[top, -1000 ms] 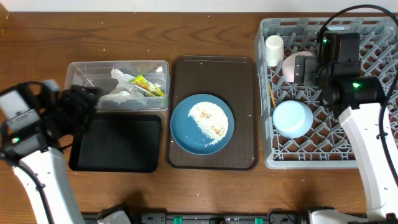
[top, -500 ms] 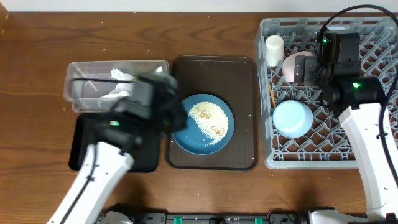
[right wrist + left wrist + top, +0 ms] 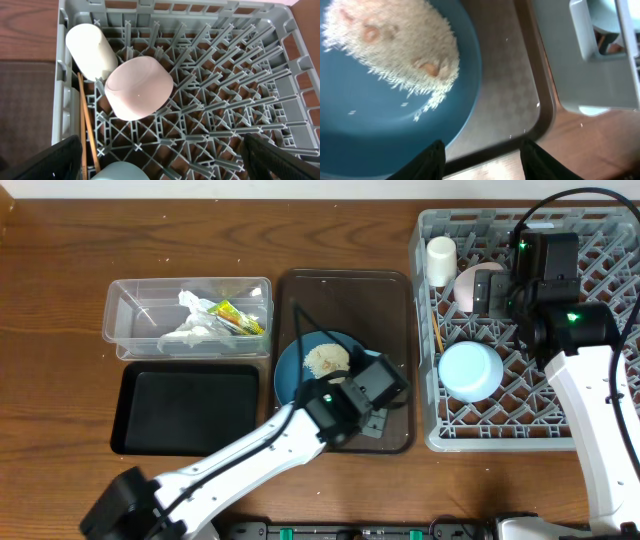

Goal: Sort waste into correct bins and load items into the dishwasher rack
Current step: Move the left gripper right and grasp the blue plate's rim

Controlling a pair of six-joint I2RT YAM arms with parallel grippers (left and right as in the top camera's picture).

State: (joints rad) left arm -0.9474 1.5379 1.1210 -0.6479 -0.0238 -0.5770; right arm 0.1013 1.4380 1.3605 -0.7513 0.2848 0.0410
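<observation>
Left jaws: swung over from the clear tub [image 3: 125, 295] side to the brown serving tray [image 3: 390, 300], spread apart, gripping nothing. Between the two fingers [image 3: 427, 162], the edge of the brown tray; just beyond them, rice scraps [image 3: 395, 45] heaped inside the dark blue bowl.

Right jaws: unmoved over the dishwasher rack [image 3: 600, 260], spread wide, empty. Ahead of them, pink bowl [image 3: 139, 87], white cup [image 3: 91, 51] touching it, chopsticks [image 3: 86, 125] near the left finger. Light blue bowl [image 3: 470, 370] just under them. Napkin [image 3: 190, 330] and wrapper [image 3: 238, 318] in the tub, well apart from both.
</observation>
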